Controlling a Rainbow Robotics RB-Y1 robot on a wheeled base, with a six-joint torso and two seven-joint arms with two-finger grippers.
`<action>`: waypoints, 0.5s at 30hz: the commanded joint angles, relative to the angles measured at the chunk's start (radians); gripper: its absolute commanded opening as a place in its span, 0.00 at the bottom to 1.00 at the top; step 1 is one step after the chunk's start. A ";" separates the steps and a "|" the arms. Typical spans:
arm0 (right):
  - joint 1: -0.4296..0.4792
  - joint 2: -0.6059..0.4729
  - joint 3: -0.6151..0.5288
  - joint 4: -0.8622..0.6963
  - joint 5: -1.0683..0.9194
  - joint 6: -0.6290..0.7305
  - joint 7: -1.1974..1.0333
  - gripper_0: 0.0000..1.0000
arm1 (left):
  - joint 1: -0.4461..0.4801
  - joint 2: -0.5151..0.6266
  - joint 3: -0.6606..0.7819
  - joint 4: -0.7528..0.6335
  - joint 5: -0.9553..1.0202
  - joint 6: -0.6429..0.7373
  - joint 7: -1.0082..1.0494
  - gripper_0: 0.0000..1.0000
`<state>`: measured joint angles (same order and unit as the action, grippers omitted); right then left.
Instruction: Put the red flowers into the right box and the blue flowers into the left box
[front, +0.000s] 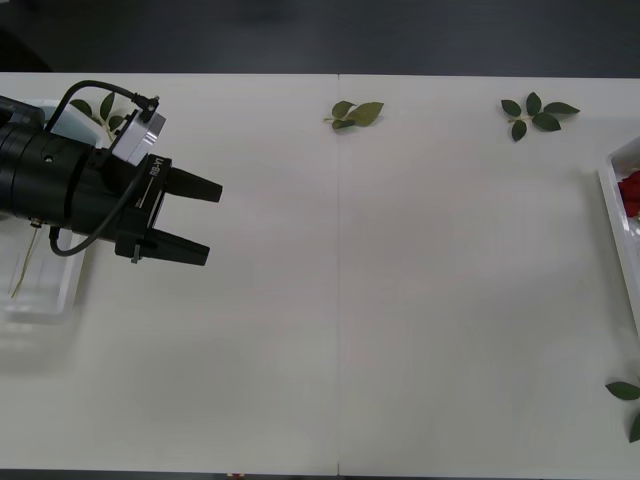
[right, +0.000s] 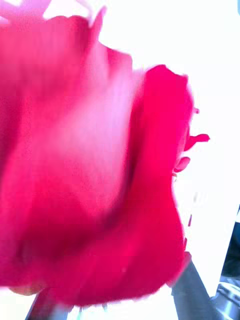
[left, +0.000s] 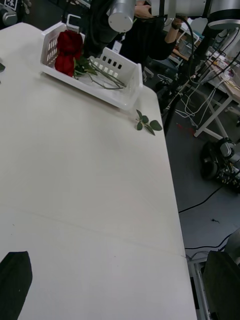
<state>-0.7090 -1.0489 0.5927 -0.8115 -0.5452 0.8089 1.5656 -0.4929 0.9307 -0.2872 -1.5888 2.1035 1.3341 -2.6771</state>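
Black left end effector (front: 208, 220) level over table (front: 400, 300), fingers spread wide, red flowers (left: 68, 51) in right box (left: 125, 95), right end effector's state unclear.

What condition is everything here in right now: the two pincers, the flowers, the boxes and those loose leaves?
left pincer: open, empty, hovering beside the left box.
right pincer: fingers cannot be told; red petals press close against its camera.
red flowers: lying in the right box.
right box: on the table, holding red roses.
left box: on the table, a thin stem in it.
leaf sprigs: loose on the table.
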 joint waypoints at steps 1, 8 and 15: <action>-0.026 -0.023 -0.002 -0.018 -0.061 0.007 0.057 0.94 | -0.021 0.008 0.011 -0.019 0.000 0.004 0.046 1.00; -0.070 -0.065 -0.020 -0.052 -0.389 0.088 0.272 1.00 | -0.021 0.008 0.011 -0.019 0.000 0.004 0.046 1.00; -0.156 -0.102 -0.088 -0.054 -0.657 0.262 0.499 1.00 | -0.021 0.008 0.011 -0.019 0.000 0.004 0.046 1.00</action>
<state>-0.8028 -1.0922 0.5623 -0.8528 -1.1475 1.0251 1.9520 -0.4929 0.9307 -0.2872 -1.5889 2.1035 1.3341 -2.6771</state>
